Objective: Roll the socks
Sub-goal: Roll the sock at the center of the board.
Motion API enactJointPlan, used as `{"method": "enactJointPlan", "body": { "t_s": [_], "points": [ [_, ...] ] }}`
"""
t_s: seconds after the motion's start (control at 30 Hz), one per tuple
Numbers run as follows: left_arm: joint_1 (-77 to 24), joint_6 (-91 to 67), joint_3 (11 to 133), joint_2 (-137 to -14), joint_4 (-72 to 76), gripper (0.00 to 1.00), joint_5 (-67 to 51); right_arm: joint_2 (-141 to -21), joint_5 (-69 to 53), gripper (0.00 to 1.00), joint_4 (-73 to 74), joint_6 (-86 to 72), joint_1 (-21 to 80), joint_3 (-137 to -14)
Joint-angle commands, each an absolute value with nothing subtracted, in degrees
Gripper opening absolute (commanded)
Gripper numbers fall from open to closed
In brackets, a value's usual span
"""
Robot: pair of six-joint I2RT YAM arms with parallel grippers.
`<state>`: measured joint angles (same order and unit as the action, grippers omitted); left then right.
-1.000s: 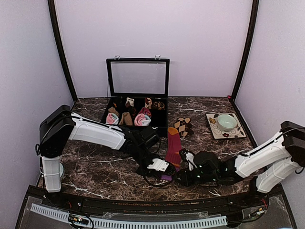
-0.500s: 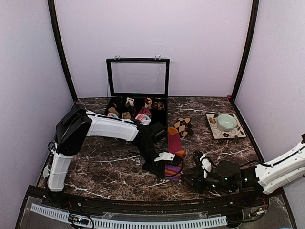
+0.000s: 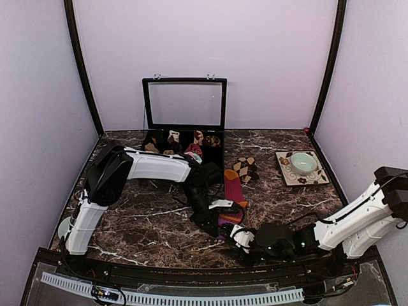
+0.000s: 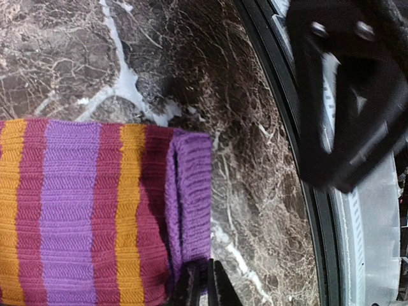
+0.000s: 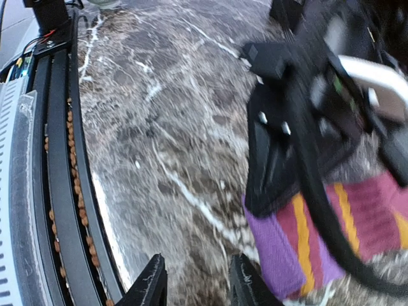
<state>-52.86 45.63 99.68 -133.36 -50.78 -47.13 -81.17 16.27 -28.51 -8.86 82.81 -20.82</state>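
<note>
The long magenta sock (image 3: 232, 191) with purple and orange stripes lies lengthwise on the marble, its purple cuff (image 4: 191, 197) towards the front edge. My left gripper (image 4: 205, 288) is shut on the edge of that cuff, and from above it (image 3: 220, 220) sits over the sock's near end. Just right of the cuff (image 5: 274, 252) my right gripper (image 5: 199, 284) hovers low over bare marble, open with nothing between its fingers; from above it (image 3: 238, 238) is by the front rail. The brown-and-beige diamond sock (image 3: 245, 169) lies behind the striped one.
An open black box (image 3: 217, 167) with small sock rolls stands at the back centre, its lid upright. A patterned plate (image 3: 285, 175) with a green bowl (image 3: 303, 162) sits at the back right. The black front rail (image 5: 60, 191) runs close to my right gripper.
My right gripper drew back to the right, then came in again to the sock's cuff. The left arm shifted forward and right, its gripper still on the cuff end.
</note>
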Motion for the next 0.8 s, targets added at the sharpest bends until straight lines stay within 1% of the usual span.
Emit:
{"method": "enactJointPlan", "body": {
  "t_s": [0.0,0.17,0.5,0.67,0.77],
  "points": [
    [-52.8,45.9,100.6,-134.5,-55.9,0.09,-46.5,-83.2,17.7,0.35,-28.4,-1.5,83.7,-24.7],
    [-52.8,46.1,99.8,-134.5,-56.4,0.09,-47.1,-85.5,18.7,0.37,-28.0,2.1,83.6,-26.0],
    [-52.8,48.0,99.3,-134.5,-58.2,0.1,-46.8,-88.3,18.1,0.37,-30.7,3.9,82.0,-25.4],
    [-52.8,47.6,99.5,-134.4,-58.0,0.09,-46.7,-90.2,17.7,0.36,-33.5,3.6,79.8,-24.3],
    [-52.8,47.7,99.8,-134.4,-58.2,0.09,-46.6,-90.9,18.1,0.33,-35.1,3.5,78.7,-23.7]
  ]
}}
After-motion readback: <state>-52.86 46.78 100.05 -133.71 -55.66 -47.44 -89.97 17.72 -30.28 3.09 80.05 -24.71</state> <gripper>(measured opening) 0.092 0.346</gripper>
